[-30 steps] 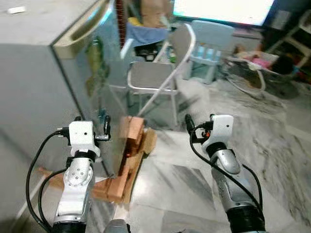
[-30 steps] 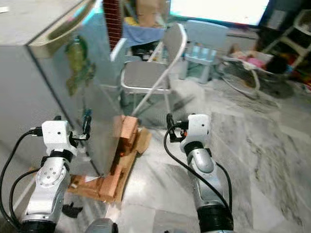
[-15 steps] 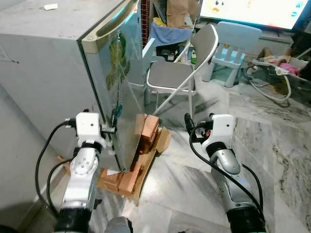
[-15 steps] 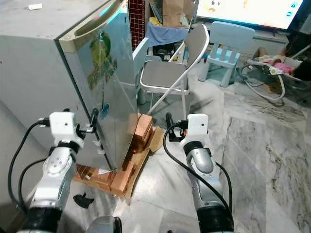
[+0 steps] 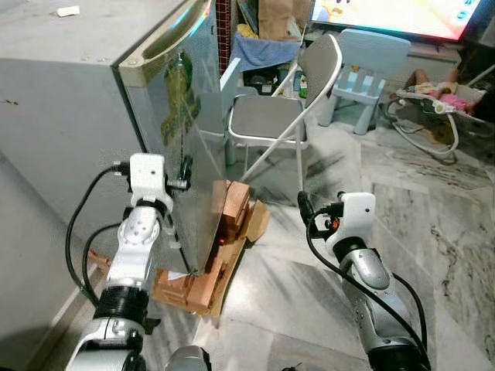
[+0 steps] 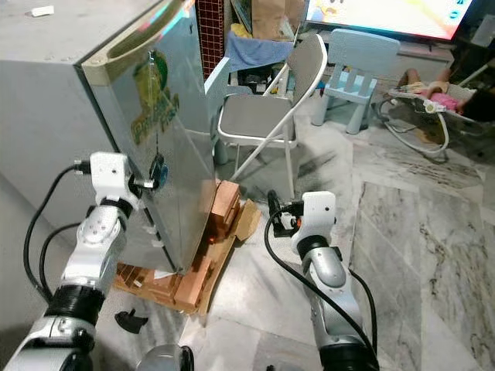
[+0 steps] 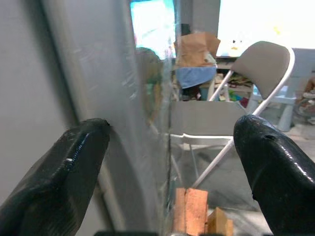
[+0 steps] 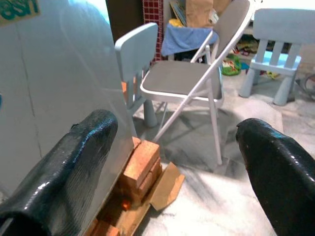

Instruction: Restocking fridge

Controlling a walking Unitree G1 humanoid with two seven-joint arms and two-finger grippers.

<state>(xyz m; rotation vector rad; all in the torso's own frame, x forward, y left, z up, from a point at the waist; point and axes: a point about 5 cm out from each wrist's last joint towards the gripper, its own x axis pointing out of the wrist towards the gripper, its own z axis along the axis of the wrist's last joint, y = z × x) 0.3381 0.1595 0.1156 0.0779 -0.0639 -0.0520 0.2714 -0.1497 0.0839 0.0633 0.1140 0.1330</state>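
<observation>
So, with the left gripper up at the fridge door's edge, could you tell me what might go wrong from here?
1. The left gripper is open astride the fridge door's edge; the smooth door could slip from its fingers.
2. The fridge stands on stacked bricks; a hard pull might rock it.
3. The folding chair stands close to the door and could block its swing.

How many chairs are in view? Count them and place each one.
3: a grey folding chair beside the fridge, a pale blue child's chair behind it near the screen, and another pale one between fridge and folding chair. More may be hidden.
</observation>
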